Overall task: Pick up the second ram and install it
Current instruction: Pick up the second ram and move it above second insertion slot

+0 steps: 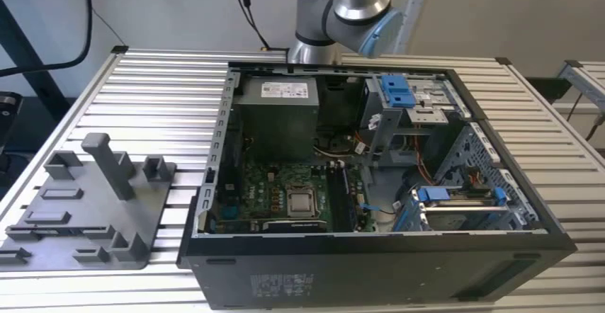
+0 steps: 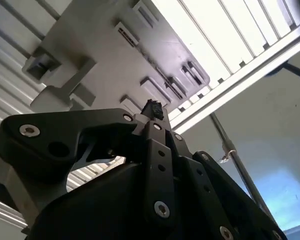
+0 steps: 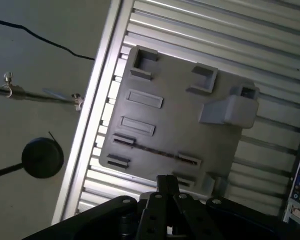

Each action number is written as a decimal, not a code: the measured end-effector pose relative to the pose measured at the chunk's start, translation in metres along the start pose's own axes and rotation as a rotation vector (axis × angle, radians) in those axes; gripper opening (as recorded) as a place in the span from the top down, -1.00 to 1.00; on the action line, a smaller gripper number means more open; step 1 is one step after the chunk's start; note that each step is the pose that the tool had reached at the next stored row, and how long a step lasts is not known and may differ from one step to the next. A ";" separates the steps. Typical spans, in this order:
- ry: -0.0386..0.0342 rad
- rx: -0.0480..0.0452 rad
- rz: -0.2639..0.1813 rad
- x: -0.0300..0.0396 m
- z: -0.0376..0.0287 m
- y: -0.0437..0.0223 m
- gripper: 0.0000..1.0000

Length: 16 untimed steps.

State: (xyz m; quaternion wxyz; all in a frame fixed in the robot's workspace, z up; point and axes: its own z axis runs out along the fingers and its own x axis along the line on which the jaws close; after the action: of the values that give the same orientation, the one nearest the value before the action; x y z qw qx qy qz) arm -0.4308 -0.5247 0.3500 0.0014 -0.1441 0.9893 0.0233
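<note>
The second ram (image 3: 157,151) stands on edge as a thin dark strip in a slot of the grey fixture tray (image 3: 180,115), between two small holders. The second wrist view shows the same ram (image 2: 155,59) on the tray (image 2: 90,30). My gripper (image 3: 165,182) hangs above the tray's near edge, well clear of the ram. Its black fingers are shut together with nothing between them, and its tip (image 2: 154,109) also shows in the second wrist view. In the exterior view the tray (image 1: 95,214) lies to the left of the open computer case (image 1: 378,263).
The case lies open on the slatted aluminium table (image 1: 161,93), showing the motherboard (image 1: 283,192), power supply (image 1: 274,115) and blue drive latches (image 1: 397,90). Upright posts (image 1: 109,161) rise from the tray. The arm's base (image 1: 341,15) stands behind the case. The table edge (image 3: 97,100) runs close beside the tray.
</note>
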 end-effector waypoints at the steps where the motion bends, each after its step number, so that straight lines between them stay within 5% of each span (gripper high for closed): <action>1: 0.0009 -0.0001 -0.018 0.0000 0.0000 0.0000 0.79; 16: 0.0085 -0.0008 -0.291 0.0000 0.0001 0.0000 0.79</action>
State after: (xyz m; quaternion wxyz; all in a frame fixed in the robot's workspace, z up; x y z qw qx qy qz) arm -0.4308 -0.5247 0.3498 0.0005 -0.2863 0.9579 0.0226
